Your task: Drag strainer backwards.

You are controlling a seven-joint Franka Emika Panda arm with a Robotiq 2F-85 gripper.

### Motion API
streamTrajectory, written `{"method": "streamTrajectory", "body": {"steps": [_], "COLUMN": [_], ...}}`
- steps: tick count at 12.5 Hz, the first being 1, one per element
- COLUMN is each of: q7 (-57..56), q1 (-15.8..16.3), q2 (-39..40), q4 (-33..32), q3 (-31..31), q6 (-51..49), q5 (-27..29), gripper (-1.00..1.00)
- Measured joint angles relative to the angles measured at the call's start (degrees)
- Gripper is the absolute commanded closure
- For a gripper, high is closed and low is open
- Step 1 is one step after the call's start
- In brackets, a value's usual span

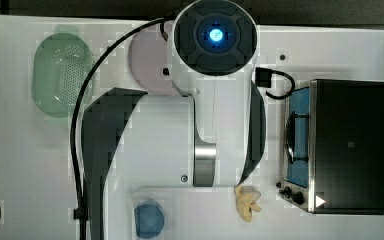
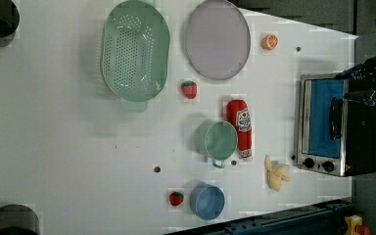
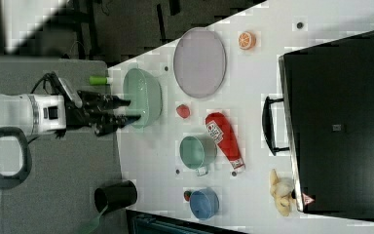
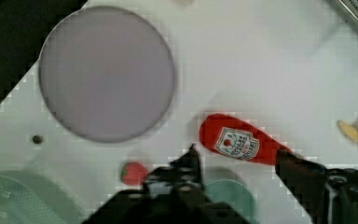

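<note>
While the gripper (image 4: 237,163) hangs high above the table's (image 2: 54,147) middle, jaws parted and empty, the reach is not begun: it must descend to the mint-green strainer (image 2: 135,49) near the far edge, beside the lilac plate (image 2: 217,39).

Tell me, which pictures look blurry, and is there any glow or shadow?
In the wrist view the lilac plate and ketchup bottle look soft. In the top view a blue light glows on the arm. In the left view the strainer casts a faint shadow.

Top, left, right views look down on white table (image 2: 68,147); wrist view closer.
</note>
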Motion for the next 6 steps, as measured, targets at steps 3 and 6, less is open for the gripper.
{"method": "streamTrajectory", "body": {"steps": [3, 6], "q7": [0.0, 0.0], "q1": [-0.8, -0.9], "q2": [-13.0, -20.6], "q4": [-7.0, -2.8], "q3": [-0.8, -0.7], "q6": [-11.9, -7.9], "q5": [-1.1, -1.3], "gripper": [-0.99, -1.00]}}
